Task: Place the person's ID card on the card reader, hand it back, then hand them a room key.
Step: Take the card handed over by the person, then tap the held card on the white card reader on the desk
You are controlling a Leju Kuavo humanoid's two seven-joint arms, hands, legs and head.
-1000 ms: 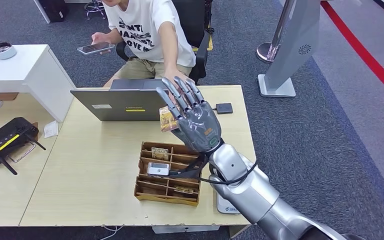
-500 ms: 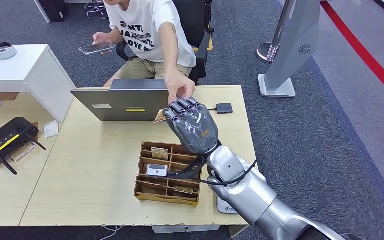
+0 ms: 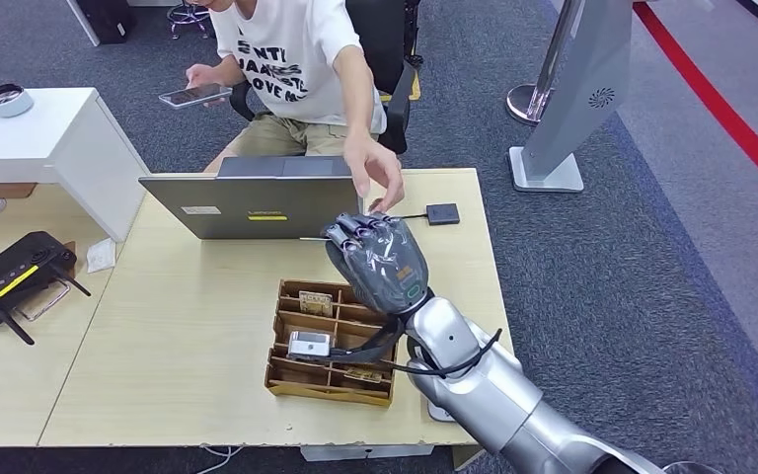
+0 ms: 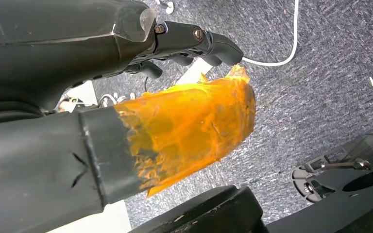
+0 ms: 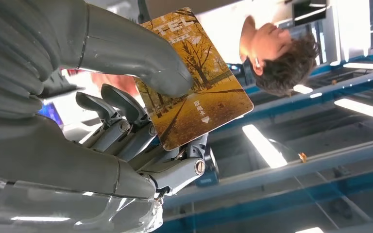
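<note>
Card (image 5: 194, 82) sits pinched under the right hand's (image 3: 380, 259) thumb against its curled fingers (image 5: 121, 109). Person's hand (image 3: 375, 168) hovers just beyond it, apart. Left hand's (image 4: 126, 87) state: open and empty.

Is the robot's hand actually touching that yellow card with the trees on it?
Touching. In the right wrist view the right hand has its thumb pressed on the card face, with the fingers behind it.

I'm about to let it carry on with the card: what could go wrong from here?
1. The right hand holds the card by one end under the thumb; it might slip.
2. The person's hand hovers close above, so a quick lift could bump it.
3. The laptop and wooden tray flank the hand; a wide swing could clip either.
</note>
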